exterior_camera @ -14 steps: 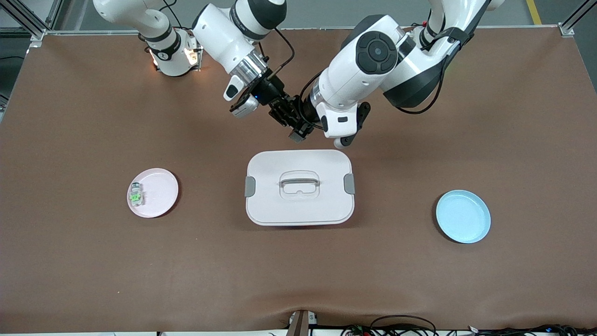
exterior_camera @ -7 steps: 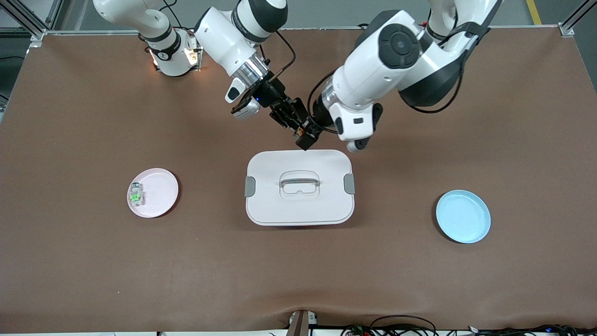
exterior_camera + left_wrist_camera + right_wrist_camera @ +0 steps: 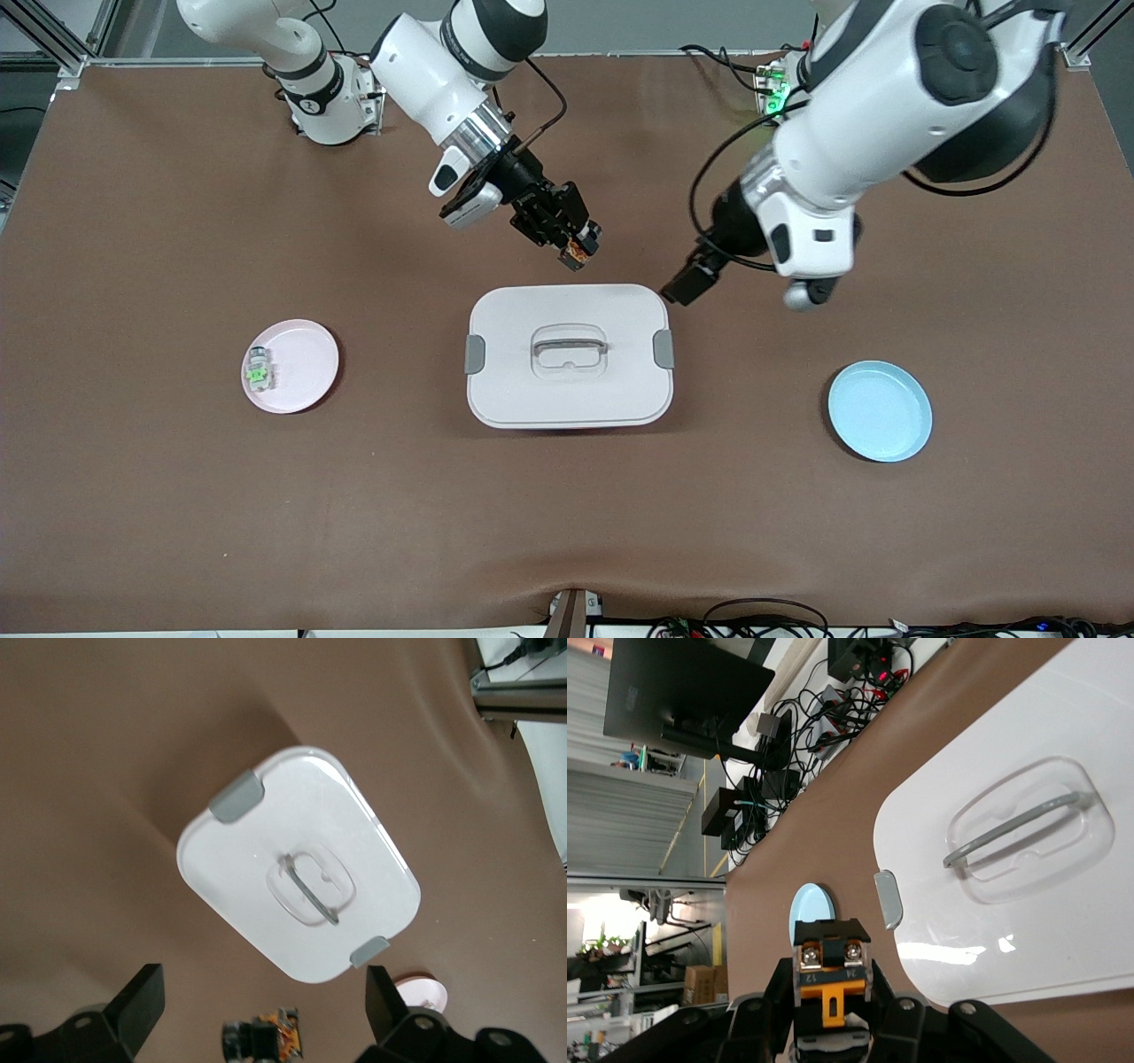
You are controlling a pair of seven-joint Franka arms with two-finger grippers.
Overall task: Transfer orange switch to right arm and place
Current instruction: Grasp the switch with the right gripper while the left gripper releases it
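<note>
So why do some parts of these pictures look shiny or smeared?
Right wrist view: a bright glare patch sits on the white lidded box, while the orange switch up close stays sharp. Left wrist view: the box throws a soft shadow onto the brown table. Front view: the left arm looks slightly smeared, and the box is evenly lit.

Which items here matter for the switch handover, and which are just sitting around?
In the job:
- orange switch, clamped in the right end effector, over the table by the box
- left end effector, open, over the table beside the box

Lying about:
- white lidded box, mid-table
- pink plate holding a green-topped switch
- blue plate
</note>
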